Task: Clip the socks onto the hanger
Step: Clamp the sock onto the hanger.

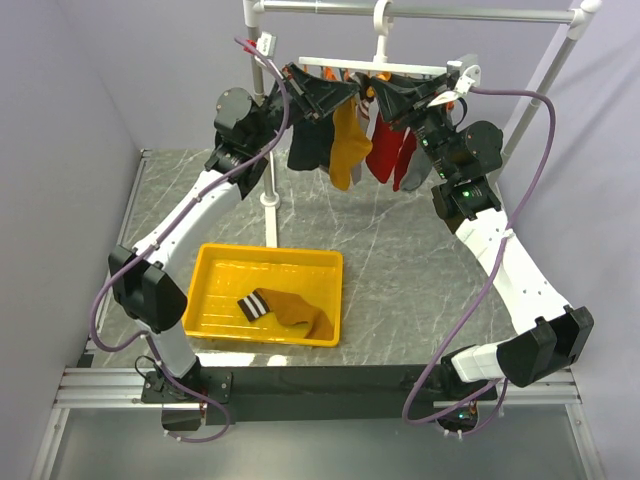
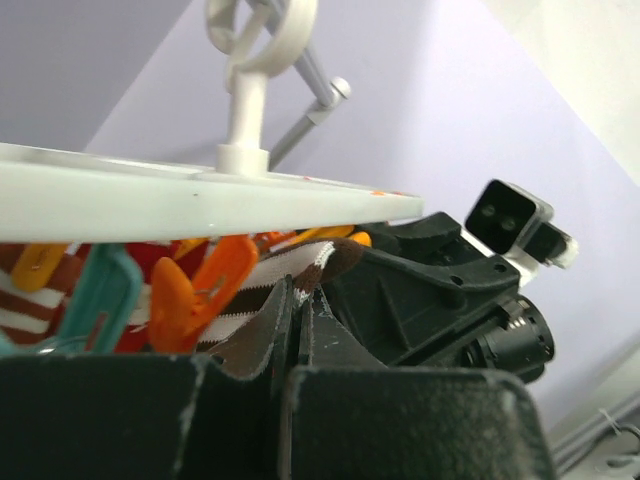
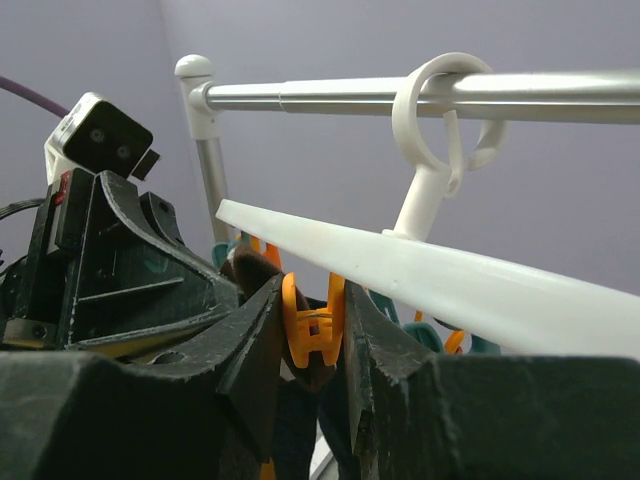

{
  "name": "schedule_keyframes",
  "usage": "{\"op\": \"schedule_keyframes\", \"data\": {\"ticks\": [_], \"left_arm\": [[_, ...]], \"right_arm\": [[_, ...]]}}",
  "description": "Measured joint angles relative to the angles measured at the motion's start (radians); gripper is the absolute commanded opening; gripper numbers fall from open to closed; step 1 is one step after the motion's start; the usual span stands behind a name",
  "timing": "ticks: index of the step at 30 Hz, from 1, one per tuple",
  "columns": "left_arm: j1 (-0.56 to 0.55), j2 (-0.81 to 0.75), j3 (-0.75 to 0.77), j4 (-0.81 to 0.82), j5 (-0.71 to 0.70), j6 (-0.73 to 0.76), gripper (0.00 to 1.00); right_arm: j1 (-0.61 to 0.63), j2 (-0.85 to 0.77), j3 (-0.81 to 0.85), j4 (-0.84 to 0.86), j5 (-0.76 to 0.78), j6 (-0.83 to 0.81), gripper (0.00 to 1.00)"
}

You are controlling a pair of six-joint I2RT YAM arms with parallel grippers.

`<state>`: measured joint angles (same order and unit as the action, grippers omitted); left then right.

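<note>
Clipping step: I am bringing the striped cuff (image 2: pixel 262 280) of one mustard sock (image 1: pixel 350 145) up to the hanger (image 1: pixel 372 68).
Left gripper (image 2: pixel 300 300): closed tight on the cuff's edge, just under the white ring.
Right gripper (image 3: pixel 312 300): pinched on an orange clip (image 3: pixel 311 335), fingers pressing its handles. I cannot tell how wide its mouth gapes.
Doing it well: I judge the squeeze must hold until the cuff sits deep in the mouth. Then the right lets go first and the left after.
Second sock (image 1: pixel 290 310): lying in the yellow tray (image 1: pixel 215 290), well apart from the hanger.
In the way: a teal clip (image 2: pixel 105 290) and its orange neighbours crowd the cuff. A navy sock (image 1: pixel 310 145) and a red sock (image 1: pixel 385 150) hang close on either side, and the rack pole (image 3: pixel 330 95) is overhead.
</note>
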<state>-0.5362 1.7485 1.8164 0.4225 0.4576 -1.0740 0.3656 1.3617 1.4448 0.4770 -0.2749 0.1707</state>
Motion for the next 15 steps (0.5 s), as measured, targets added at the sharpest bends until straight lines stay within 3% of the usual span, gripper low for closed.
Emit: {"op": "schedule_keyframes", "data": {"ticks": [15], "left_arm": [[-0.001, 0.018, -0.015, 0.035, 0.063, -0.041, 0.01]], "right_arm": [[0.000, 0.000, 0.000, 0.011, 0.023, 0.004, 0.00]]}}
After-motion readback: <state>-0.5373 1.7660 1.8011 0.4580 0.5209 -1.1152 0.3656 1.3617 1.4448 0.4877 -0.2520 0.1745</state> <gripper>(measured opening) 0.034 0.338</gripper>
